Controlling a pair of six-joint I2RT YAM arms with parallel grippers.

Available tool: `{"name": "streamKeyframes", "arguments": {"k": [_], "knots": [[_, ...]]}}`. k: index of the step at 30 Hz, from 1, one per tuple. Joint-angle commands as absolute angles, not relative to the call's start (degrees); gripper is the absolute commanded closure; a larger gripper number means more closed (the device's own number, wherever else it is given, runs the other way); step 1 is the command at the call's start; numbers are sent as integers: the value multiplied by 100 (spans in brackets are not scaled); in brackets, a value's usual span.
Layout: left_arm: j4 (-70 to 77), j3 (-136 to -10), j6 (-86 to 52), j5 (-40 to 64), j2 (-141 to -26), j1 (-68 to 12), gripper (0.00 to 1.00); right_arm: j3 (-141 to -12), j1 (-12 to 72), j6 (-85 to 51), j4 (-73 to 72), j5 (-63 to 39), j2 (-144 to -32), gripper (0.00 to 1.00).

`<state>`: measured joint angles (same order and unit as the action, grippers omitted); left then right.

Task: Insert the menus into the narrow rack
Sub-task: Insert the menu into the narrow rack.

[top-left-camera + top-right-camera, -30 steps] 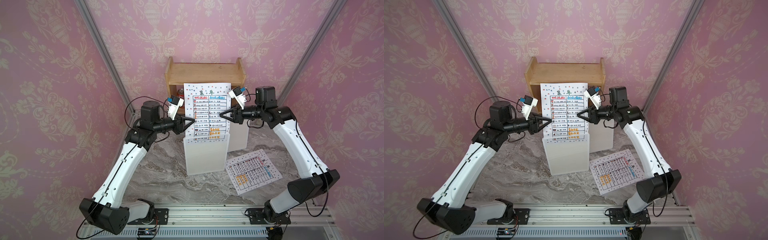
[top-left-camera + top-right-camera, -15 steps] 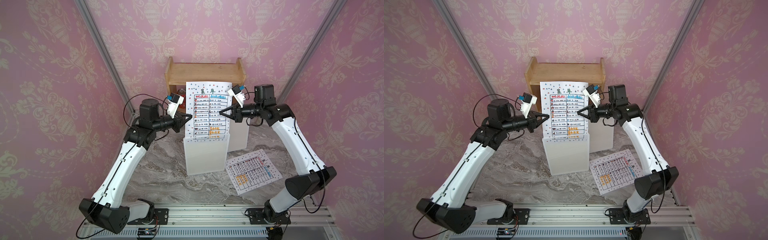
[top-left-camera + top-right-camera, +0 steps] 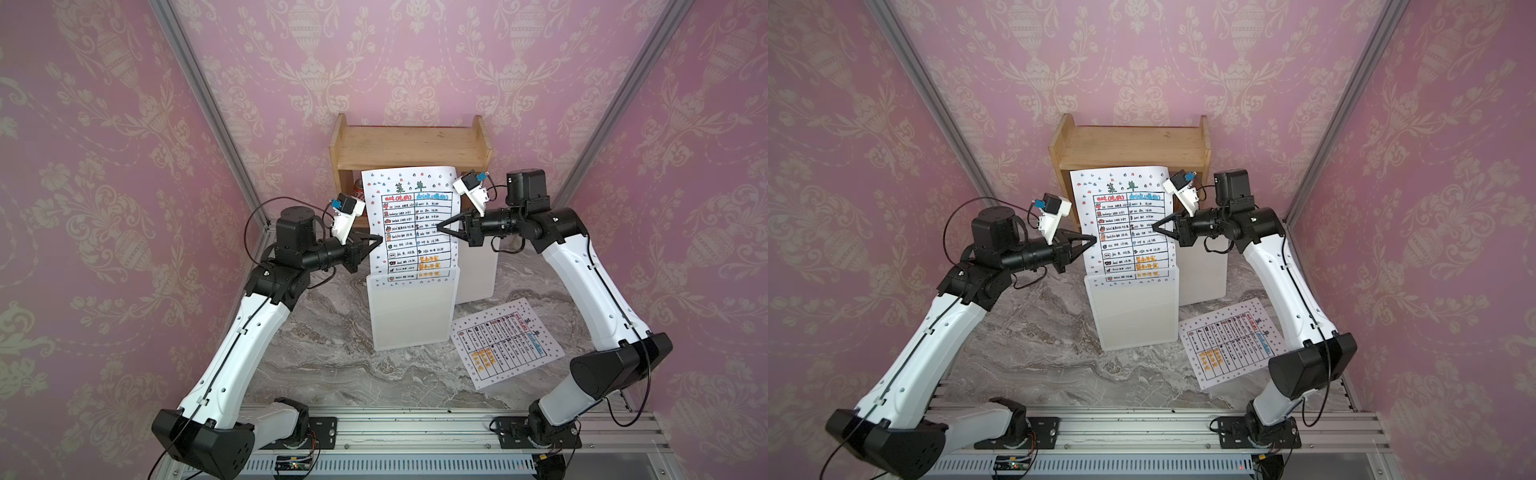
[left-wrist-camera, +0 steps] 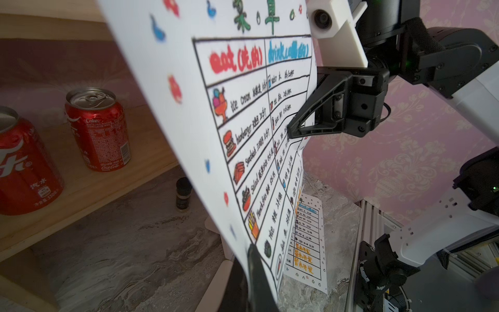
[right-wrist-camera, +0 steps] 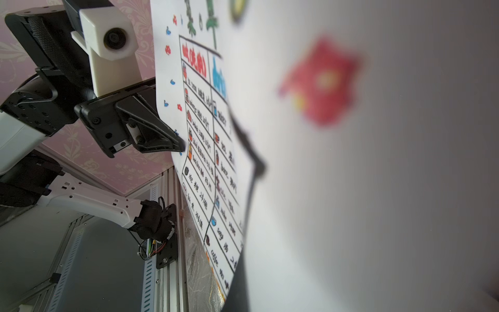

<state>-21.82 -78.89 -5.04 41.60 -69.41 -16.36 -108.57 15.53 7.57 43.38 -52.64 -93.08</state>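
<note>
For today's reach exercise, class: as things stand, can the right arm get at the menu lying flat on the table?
Probably not yet. Nothing covers the flat menu, which lies on that arm's side, but the right tool is shut on the upright menu partly in the rack.

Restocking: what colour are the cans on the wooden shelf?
The cans are red with silver tops; left wrist view.

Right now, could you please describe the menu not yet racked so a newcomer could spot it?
On the grey marbled tabletop, find the front white plastic rack standing at its middle. Beside it, toward the right arm's base, lies a white paper menu with a black-ruled table. Unlike the upright menu in the rack, it lies flat and askew.
</note>
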Motion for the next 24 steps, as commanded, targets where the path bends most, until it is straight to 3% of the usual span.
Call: {"name": "streamKeyframes", "arguments": {"k": [1, 11, 24], "knots": [[-2160, -7758, -602, 4112, -6802, -1615, 100, -10652, 1537, 760, 4211, -5299, -9069, 99], [-1953, -7325, -677, 4089, -6592, -1615, 100, -10288, 1562, 743, 4051, -5222, -8882, 100], [-1804, -7177, -833, 4087, -6530, -1612, 97, -10864, 1564, 910, 4337, -5108, -9246, 100]]}}
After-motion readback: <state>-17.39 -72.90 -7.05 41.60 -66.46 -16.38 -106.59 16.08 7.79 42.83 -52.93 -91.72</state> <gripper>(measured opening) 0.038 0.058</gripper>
